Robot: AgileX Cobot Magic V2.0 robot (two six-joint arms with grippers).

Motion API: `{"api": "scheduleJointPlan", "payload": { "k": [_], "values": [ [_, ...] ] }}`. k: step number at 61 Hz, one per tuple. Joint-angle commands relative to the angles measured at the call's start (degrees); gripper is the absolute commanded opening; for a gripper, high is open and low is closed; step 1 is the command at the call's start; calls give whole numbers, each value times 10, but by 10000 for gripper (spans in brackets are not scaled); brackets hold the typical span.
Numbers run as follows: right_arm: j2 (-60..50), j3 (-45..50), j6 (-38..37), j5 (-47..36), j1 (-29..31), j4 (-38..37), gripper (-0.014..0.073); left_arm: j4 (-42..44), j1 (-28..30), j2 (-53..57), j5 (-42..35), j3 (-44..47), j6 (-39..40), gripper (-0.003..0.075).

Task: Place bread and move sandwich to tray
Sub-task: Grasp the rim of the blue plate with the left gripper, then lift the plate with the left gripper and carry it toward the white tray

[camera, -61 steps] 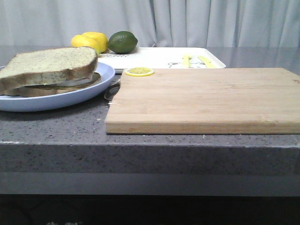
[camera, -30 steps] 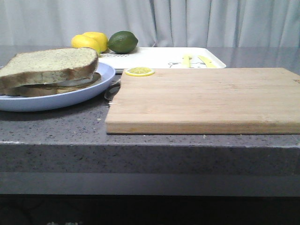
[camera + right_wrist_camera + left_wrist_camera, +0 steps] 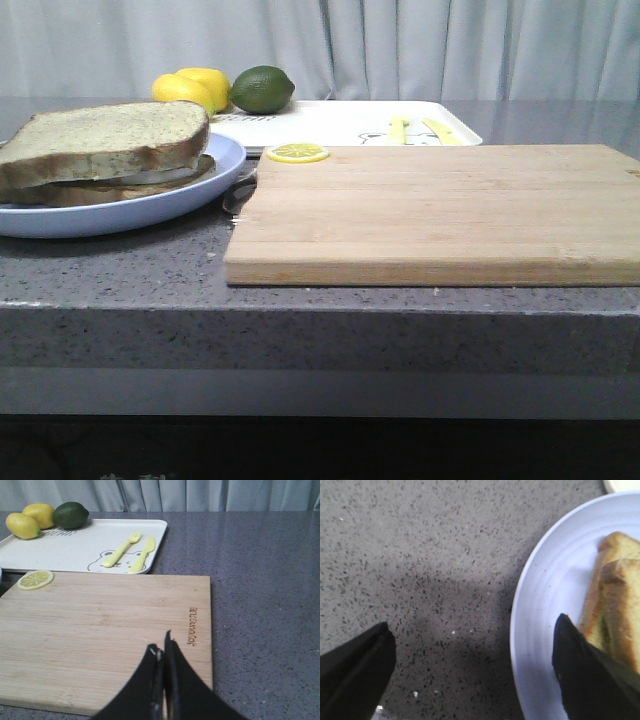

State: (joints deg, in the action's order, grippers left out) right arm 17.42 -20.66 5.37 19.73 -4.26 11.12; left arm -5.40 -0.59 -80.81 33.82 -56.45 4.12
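The bread (image 3: 105,140) already tops the sandwich (image 3: 110,172) on the blue plate (image 3: 150,208) at the left of the front view, its long axis running across the frame. The left gripper (image 3: 470,670) is nearer: jaws wide, one finger over the plate rim, the sandwich edge at the right of its view. The tray (image 3: 340,125) lies behind the cutting board (image 3: 440,210) (top centre). The right gripper (image 3: 162,680), fingers pressed together, hangs over the board
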Motion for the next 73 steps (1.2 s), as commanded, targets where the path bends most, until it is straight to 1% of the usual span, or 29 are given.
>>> {"api": "scheduleJointPlan", "payload": {
  "k": [1, 10, 27, 32, 35, 38, 39, 40, 41, 45, 46, 49, 55, 62, 64, 73],
  "values": [
    [4, -14, 1, -51, 0, 1, -60, -7, -6, 6, -25, -20, 2, 619],
    [4, -14, 1, -51, 0, 1, -60, -7, -21, -12, -27, -20, 2, 619],
    [4, -14, 1, -51, 0, 1, -60, -7, -22, -42, -33, -20, 2, 614],
    [4, -14, 1, -51, 0, 1, -60, -7, -22, -43, -33, -20, 2, 548],
    [4, -14, 1, -51, 0, 1, -60, -7, -22, -43, -33, -20, 2, 464],
    [4, -14, 1, -51, 0, 1, -60, -7, -22, -43, -33, -20, 2, 358],
    [4, -14, 1, -51, 0, 1, -60, -7, -22, -43, -33, -20, 2, 309],
    [4, -14, 1, -51, 0, 1, -60, -7, -22, -43, -33, -20, 2, 293],
    [4, -14, 1, -51, 0, 1, -60, -7, -22, -43, -33, -20, 2, 243],
    [4, -14, 1, -51, 0, 1, -60, -7, -22, -43, -33, -20, 2, 113],
    [4, -14, 1, -51, 0, 1, -60, -7, -22, -43, -33, -20, 2, 67],
    [4, -14, 1, -51, 0, 1, -60, -7, -22, -43, -33, -20, 2, -15],
    [4, -14, 1, -51, 0, 1, -60, -7, -15, -43, -31, -25, 2, -20],
    [4, -14, 1, -51, 0, 1, -60, -49, 12, -41, -11, -44, -9, -20],
    [4, -14, 1, -51, 0, 1, -60, -71, 19, -40, -4, -50, -29, -20],
    [4, -13, 1, -51, 0, 2, -60, -220, 64, -32, 39, -80, -138, -20]
  ]
}}
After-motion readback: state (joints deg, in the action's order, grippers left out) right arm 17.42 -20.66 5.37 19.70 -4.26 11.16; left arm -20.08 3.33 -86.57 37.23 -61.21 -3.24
